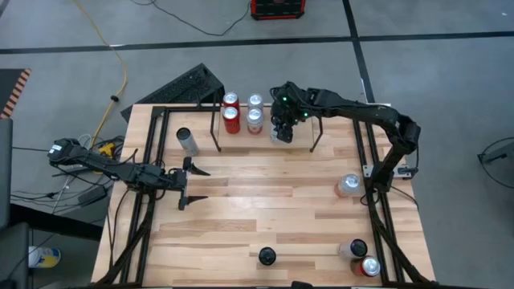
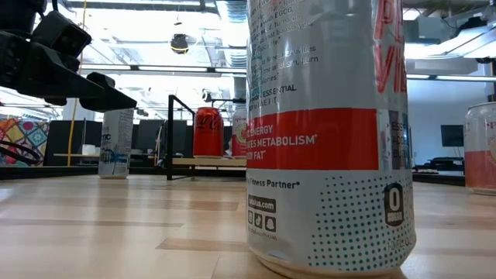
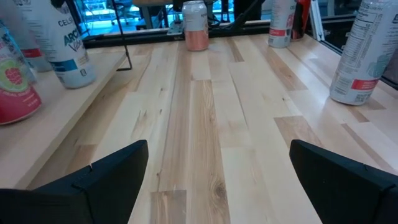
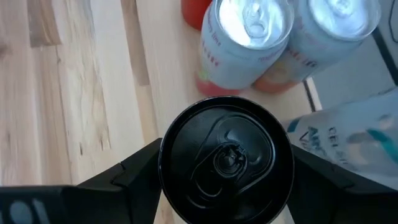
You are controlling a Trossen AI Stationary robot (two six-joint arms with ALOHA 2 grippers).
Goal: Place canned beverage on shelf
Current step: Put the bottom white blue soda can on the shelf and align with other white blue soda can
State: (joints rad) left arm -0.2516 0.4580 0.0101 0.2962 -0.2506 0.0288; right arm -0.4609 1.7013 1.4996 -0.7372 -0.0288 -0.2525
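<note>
Right claw [image 4: 227,180] is grasping a black-topped can [image 4: 227,160], one finger pressing on each side of its rim, and is holding it upright at the far edge of the counter [image 1: 265,209], in the open stretch of the shelf [image 1: 315,132]. Directly ahead of the claw, two silver-topped cans [image 4: 252,43] are standing close together, the nearer one almost touching the held can's rim (the gap looks very thin from the wrist). Beyond those, two red cans [image 1: 231,119] are filling the shelf's other end. On the claw's other flank, a pale can with teal lettering [image 4: 348,140] is showing at the edge of the wrist view.

Judging from this, the can is sitting about where it belongs, so the risk lies in letting go. Whether the base is resting flat cannot be told; releasing while it is hanging or tilting could drop it against the silver neighbours and topple them. Spreading fingers could also be nudging those neighbours, since space is so tight.

Left claw [image 1: 186,183] is waiting wide open and empty over the counter's left side, well apart from the shelf.
</note>
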